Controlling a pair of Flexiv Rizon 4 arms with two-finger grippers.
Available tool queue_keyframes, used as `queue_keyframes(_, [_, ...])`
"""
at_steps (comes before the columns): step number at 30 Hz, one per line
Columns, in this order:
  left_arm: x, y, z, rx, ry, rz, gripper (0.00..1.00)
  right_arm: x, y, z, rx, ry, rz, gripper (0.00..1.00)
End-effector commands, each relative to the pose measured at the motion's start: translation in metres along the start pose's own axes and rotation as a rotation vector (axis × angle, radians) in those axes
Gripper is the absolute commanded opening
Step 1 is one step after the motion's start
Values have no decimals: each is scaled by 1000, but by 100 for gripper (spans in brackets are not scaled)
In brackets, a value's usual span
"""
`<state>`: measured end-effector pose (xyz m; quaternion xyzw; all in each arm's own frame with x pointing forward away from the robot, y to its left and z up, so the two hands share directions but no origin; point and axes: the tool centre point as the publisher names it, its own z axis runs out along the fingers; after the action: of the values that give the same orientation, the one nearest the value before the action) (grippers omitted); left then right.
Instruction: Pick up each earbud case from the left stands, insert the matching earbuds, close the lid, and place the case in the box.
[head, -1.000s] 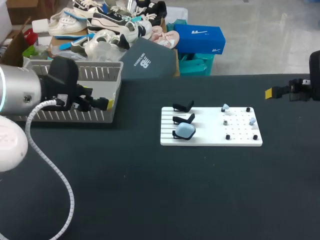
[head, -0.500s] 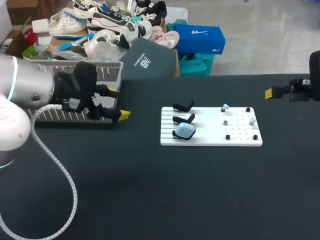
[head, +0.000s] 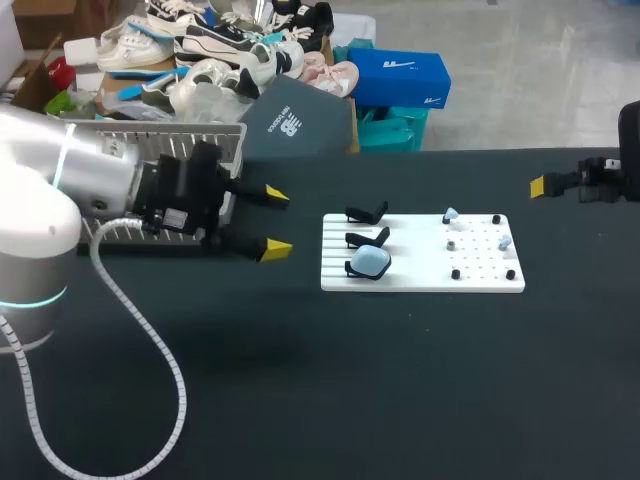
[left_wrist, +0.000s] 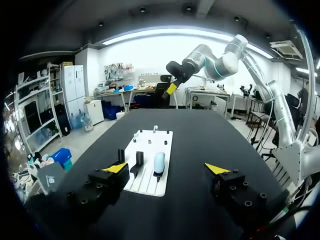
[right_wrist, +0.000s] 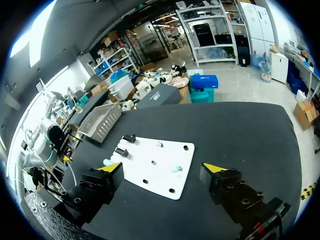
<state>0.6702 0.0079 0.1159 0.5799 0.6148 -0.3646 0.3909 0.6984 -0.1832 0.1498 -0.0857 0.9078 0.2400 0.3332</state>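
Head view: my left gripper (head: 275, 222) hangs wide and empty near the white slotted board (head: 420, 280) carrying one pale-blue rounded earbud case (head: 372, 262), right gripper (right_wrist: 164, 167) wide too.

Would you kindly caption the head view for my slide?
Open left gripper hovers beside white board whose stand holds pale-blue earbud case.

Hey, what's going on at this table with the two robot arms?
The left gripper hangs open and empty over the black table, between a grey slatted basket and a white pegged board. A pale blue earbud case sits on the board's front-most of three black stands; the other two are empty. Small pale blue earbuds rest on the board's peg side. The right gripper is open and empty at the table's right edge.
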Motion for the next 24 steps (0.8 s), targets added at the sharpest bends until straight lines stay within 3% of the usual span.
queue_keyframes(1, [4,3,24,32,-69,0,100,0,-1,0,-3,0,-1,100])
queue_keyframes(11, [9,-7,59,63,-38,43,100,0,-1,0,-3,0,-1,100])
queue_keyframes(24, [21,1,97,44,19,35,100,0,-1,0,-3,0,-1,100])
